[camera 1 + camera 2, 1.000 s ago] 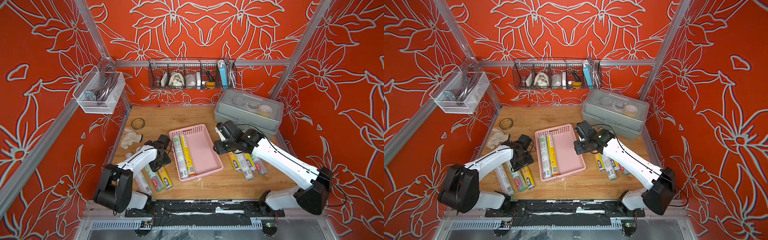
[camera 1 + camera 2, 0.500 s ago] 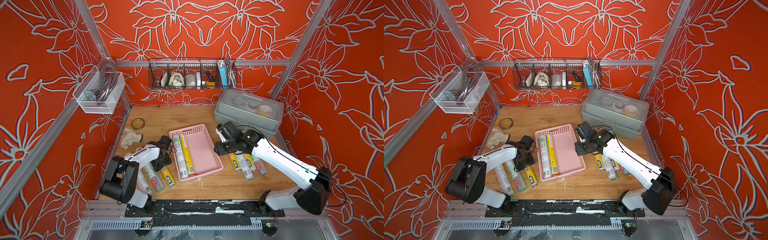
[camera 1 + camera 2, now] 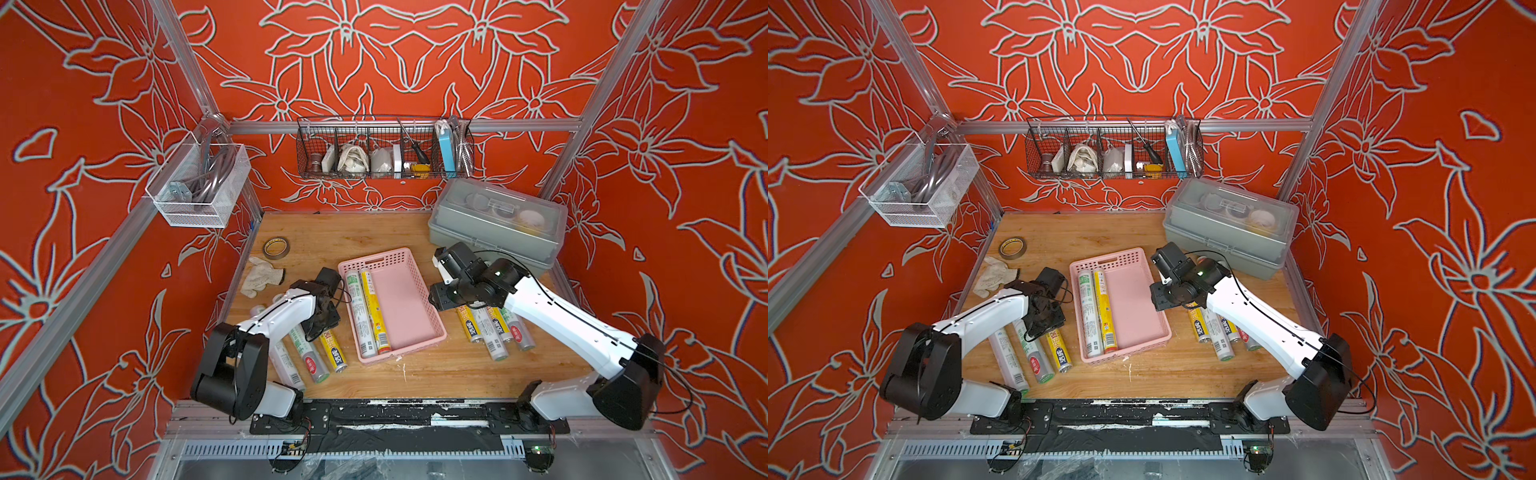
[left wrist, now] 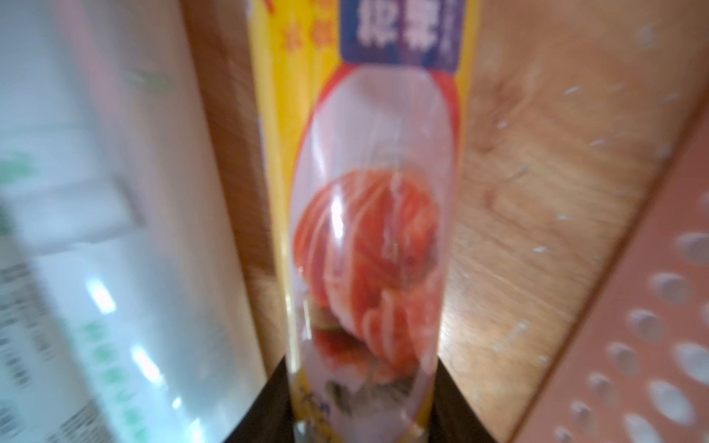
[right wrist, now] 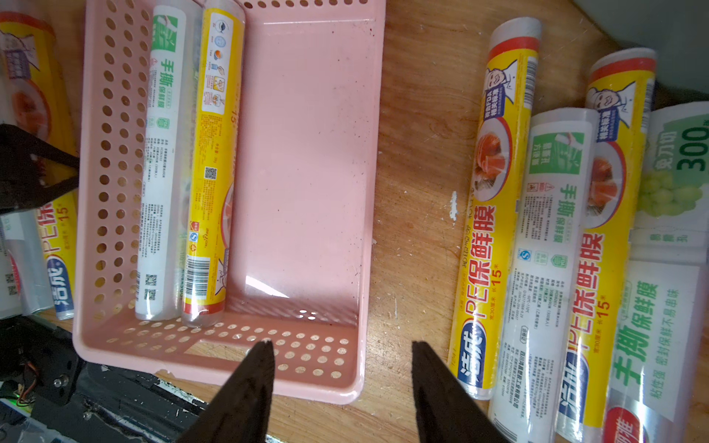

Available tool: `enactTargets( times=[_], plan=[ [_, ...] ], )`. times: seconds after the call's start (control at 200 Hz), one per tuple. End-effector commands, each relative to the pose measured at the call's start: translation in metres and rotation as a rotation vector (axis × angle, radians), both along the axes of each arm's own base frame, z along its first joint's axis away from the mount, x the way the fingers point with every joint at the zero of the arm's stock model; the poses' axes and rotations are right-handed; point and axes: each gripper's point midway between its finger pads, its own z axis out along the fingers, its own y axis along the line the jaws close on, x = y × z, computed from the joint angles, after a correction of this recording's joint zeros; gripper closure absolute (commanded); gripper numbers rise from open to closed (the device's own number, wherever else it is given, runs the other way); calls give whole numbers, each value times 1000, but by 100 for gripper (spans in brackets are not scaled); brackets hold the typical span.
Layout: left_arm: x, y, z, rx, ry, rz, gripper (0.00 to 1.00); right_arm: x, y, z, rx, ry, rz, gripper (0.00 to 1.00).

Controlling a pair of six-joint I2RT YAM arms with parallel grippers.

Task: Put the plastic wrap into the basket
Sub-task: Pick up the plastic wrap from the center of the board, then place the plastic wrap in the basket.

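The pink basket [image 3: 409,299] [image 3: 1131,291] [image 5: 307,153] lies mid-table and holds a white-green plastic wrap roll [image 3: 357,311] beside a yellow one [image 3: 374,311]. To its left lie three more rolls. My left gripper [image 3: 322,328] [image 4: 362,402] is down on the yellow one [image 3: 332,351] [image 4: 368,230], its dark fingers [image 4: 268,414] pressed against both sides of it. Several rolls [image 3: 490,332] [image 5: 537,230] lie to the basket's right. My right gripper [image 3: 438,299] [image 5: 341,345] hangs open and empty over the basket's right rim.
A grey lidded box [image 3: 498,224] stands at the back right. A brown tape ring [image 3: 276,248] and a white cloth glove [image 3: 262,276] lie at the back left. A black wire basket [image 3: 382,149] hangs on the back wall, a white mesh basket [image 3: 199,187] on the left wall.
My left gripper has come down onto the yellow roll left of the basket and its jaws have narrowed round it. The right arm has hardly moved.
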Motion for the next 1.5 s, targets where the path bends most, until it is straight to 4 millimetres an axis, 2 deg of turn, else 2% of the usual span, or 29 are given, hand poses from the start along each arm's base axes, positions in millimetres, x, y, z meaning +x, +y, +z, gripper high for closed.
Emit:
enactTargets(
  times=[0.0,0.125,0.295,0.46,0.565,0.721,0.901,1.111,1.286,1.496],
  plan=[
    [1,11,38,53,-53,-14,68,-4,-11,1,-15,-4,-5,42],
    [6,11,76,62,-115,-30,69,-3,-16,-2,-19,-5,-16,42],
    [18,-6,118,59,-187,-86,69,0,-25,-5,-24,-6,-35,42],
    [39,-45,152,24,-262,-164,69,2,-36,-6,-26,-8,-62,42],
    [52,-72,161,27,-272,-214,68,3,-43,-6,-24,-9,-79,42],
    [68,-111,155,2,-249,-268,68,3,-52,-9,-31,-2,-93,42],
    [81,-152,120,-103,-172,-324,70,-1,-55,-7,-20,2,-98,42],
    [87,-170,85,-148,-104,-314,71,-1,-60,-7,-22,-6,-117,42],
    [90,-177,71,-149,-89,-285,71,-1,-63,-9,-26,1,-120,43],
    [81,-187,52,-150,-55,-280,71,-1,-66,-11,-29,3,-124,43]
  ],
)
